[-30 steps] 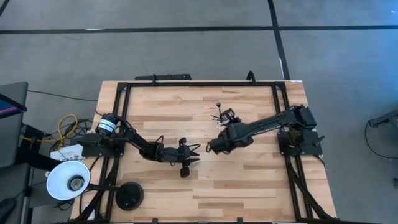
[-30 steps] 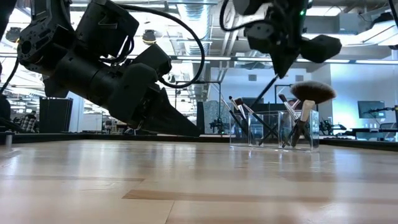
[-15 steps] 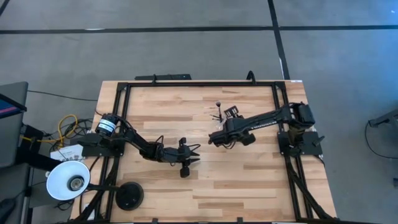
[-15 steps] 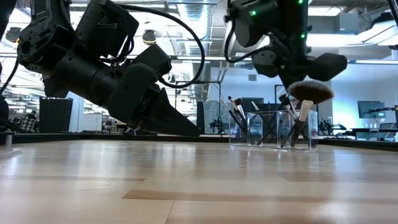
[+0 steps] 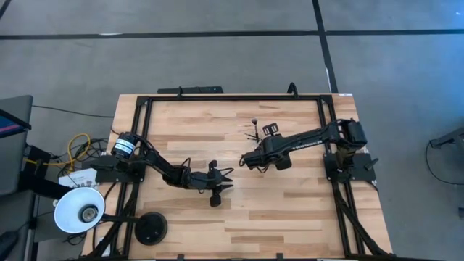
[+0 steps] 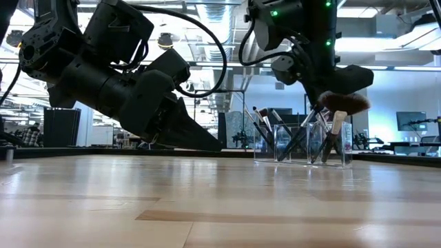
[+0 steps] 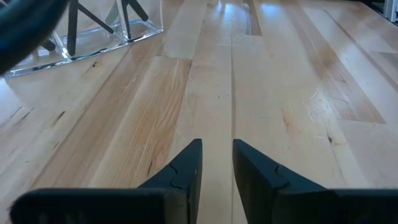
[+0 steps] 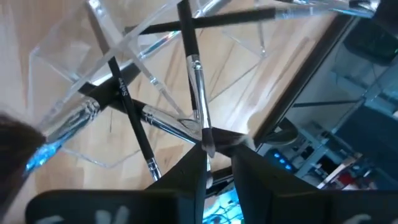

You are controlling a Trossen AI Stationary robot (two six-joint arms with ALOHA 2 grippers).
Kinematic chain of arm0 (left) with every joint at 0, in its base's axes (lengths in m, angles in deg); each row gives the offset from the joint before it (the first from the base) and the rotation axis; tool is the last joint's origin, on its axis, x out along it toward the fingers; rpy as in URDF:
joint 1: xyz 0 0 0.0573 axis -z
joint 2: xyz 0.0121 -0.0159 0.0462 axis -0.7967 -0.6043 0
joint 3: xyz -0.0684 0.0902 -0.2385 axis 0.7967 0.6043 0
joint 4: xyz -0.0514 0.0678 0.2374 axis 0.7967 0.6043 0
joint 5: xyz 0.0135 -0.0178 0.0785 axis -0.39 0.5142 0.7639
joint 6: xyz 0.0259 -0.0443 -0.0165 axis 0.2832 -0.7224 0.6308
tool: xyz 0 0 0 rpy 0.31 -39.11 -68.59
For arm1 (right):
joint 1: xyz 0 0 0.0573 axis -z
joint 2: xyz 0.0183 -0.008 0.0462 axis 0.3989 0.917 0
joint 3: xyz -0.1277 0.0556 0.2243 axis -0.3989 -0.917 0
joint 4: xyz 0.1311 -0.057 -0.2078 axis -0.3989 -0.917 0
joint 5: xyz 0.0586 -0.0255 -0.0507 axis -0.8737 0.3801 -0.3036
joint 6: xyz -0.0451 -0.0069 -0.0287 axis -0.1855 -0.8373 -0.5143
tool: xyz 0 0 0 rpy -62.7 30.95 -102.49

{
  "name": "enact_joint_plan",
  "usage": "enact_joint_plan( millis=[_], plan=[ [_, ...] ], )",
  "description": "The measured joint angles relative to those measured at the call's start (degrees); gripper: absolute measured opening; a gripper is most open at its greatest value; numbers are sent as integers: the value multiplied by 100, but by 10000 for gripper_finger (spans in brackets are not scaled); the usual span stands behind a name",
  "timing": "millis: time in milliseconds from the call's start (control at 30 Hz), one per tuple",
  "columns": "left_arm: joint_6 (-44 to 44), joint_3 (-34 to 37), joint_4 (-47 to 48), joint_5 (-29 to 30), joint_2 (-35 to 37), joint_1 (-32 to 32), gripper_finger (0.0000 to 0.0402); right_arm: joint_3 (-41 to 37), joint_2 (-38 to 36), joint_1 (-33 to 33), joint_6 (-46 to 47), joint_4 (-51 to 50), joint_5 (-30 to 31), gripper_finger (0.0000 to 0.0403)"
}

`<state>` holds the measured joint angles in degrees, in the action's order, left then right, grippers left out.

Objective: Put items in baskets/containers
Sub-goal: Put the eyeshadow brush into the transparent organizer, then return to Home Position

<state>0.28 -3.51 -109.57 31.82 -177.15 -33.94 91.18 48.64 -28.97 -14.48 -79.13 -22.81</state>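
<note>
A clear container (image 6: pixel 300 143) stands on the wood right of the table's middle (image 5: pixel 261 138), with several slim dark brushes leaning in it. One of them has a wide fan head (image 6: pixel 342 102). My right gripper (image 8: pixel 221 149) hangs above the container, slanting down, its fingers a little apart. The upper end of a silver-ferruled brush (image 8: pixel 198 87) lies between the tips, and the rest of that brush slants down into the container. My left gripper (image 7: pixel 217 146) stays low over the wood at the table's middle (image 5: pixel 228 179), slightly open, with nothing between its fingers. My right gripper has the brush's upper end (image 8: pixel 207 142), just past the silver ferrule, between its fingertips. It comes from above, slanting down. The gap is wider than the brush, and I cannot tell whether a finger still touches it. The brush stands tilted, its lower end inside the container.
A white round lamp shade (image 5: pixel 80 210) and a black round base (image 5: pixel 151 228) sit at the near left corner. Black frame rails (image 5: pixel 232 98) run along the table's edges. Cables (image 5: pixel 76 148) lie by the left arm's base.
My right gripper has gone toward the far edge and down over the container, rolling a little. The brush that it carried above the container has sunk into it and now leans among the others.
</note>
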Motion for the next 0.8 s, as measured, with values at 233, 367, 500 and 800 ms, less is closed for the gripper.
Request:
enact_joint_plan(
  millis=[233,367,500,800],
  plan=[
    [4,0,0,0,0,0,86,261,0,-287,1083,-513,-4,66],
    [6,3,-3,2,16,5,85,615,-214,-633,1372,-659,17,57],
    [23,15,195,23,601,73,60,718,-977,-1034,1311,-68,33,49],
    [614,4,3327,1600,4250,504,3,-884,-3778,-1846,2189,2489,322,17]
  ],
)
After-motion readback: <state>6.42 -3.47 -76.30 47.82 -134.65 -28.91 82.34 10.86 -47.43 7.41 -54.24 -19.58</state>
